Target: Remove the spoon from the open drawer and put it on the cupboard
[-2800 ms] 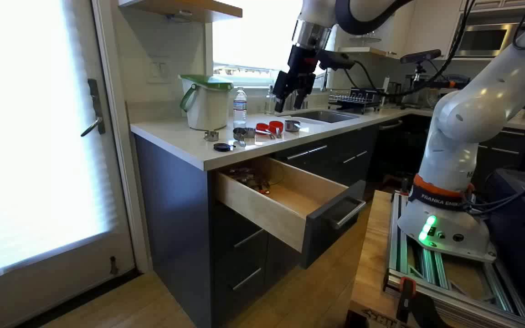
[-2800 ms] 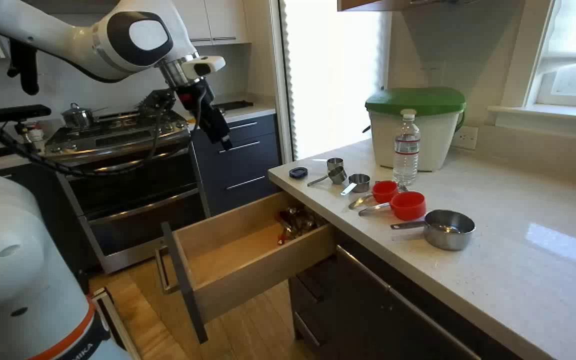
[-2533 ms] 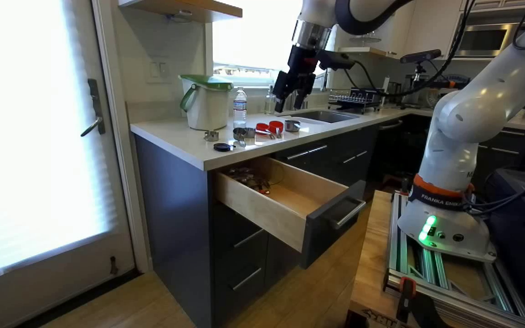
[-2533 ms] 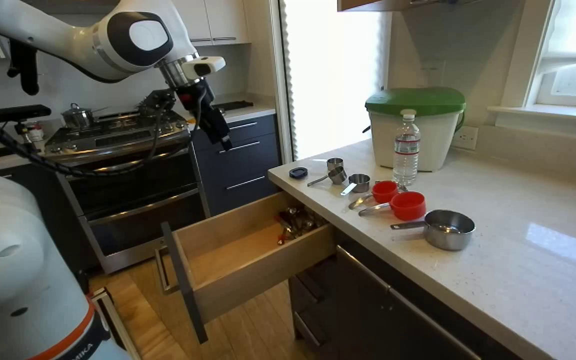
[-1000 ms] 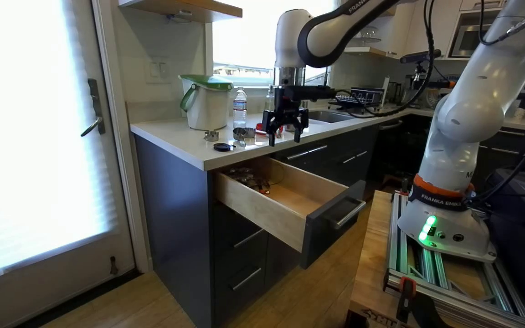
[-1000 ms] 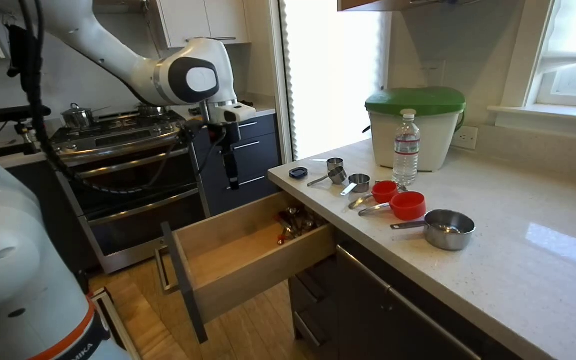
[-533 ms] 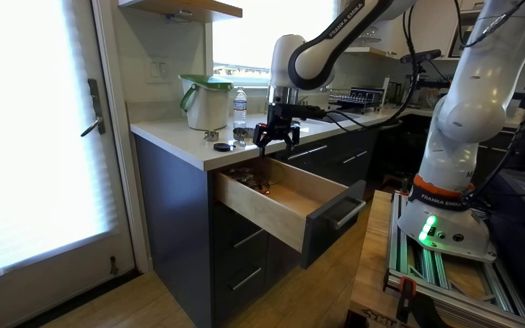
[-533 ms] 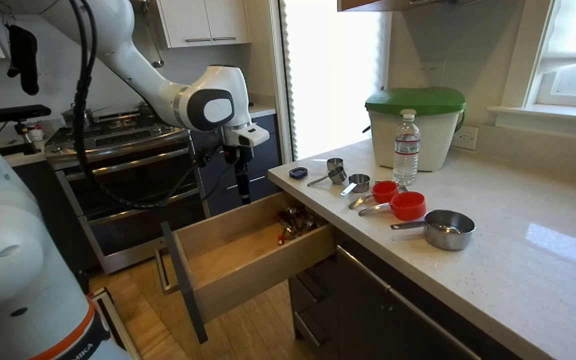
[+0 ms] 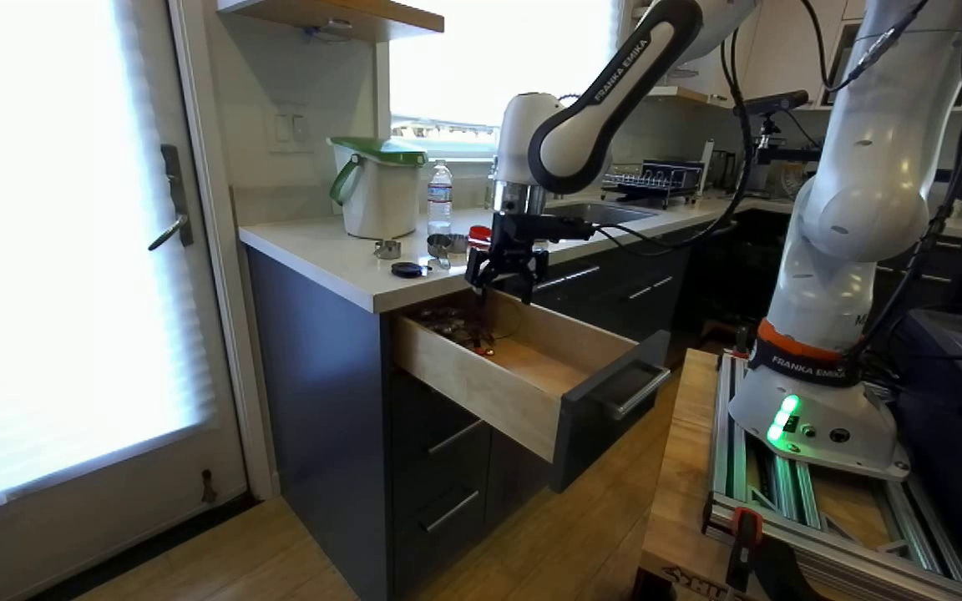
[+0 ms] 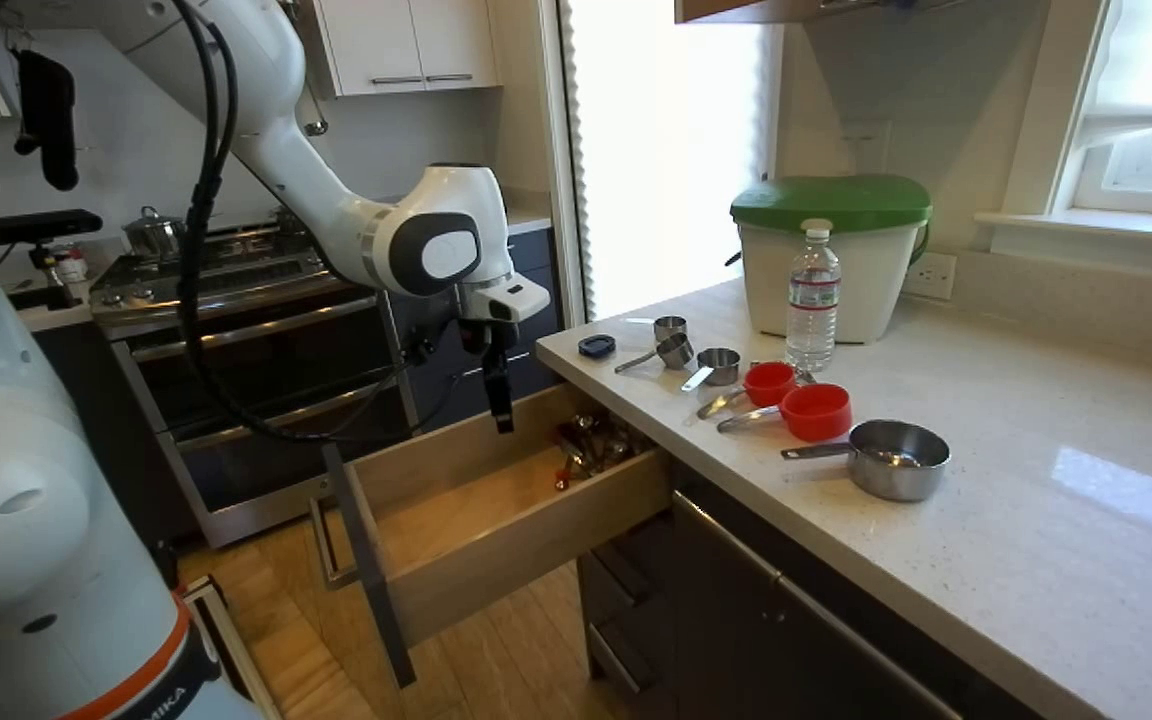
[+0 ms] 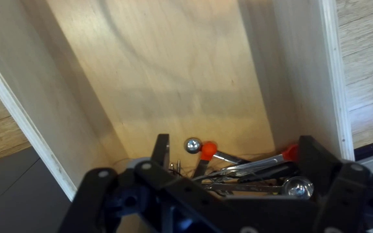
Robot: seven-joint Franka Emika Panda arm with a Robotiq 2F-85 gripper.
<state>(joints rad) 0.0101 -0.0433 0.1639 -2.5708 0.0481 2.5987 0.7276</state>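
"What do you lose in the wrist view?"

"The gripper (image 11: 235, 140) covers part of the utensils (image 11: 253, 165), and its own near end runs off the bottom edge."

"And the open drawer (image 11: 186, 71)?"

"Its front is cut off at the top there; in both exterior views the cupboard (image 10: 1016, 520) hides its back."

"Can you tell the utensils apart from outside?"

"No, they look too small and dark. In an exterior view a red cup (image 9: 478, 234) sits partly behind the gripper, and the wall shelf (image 9: 364, 18) is cut off above."
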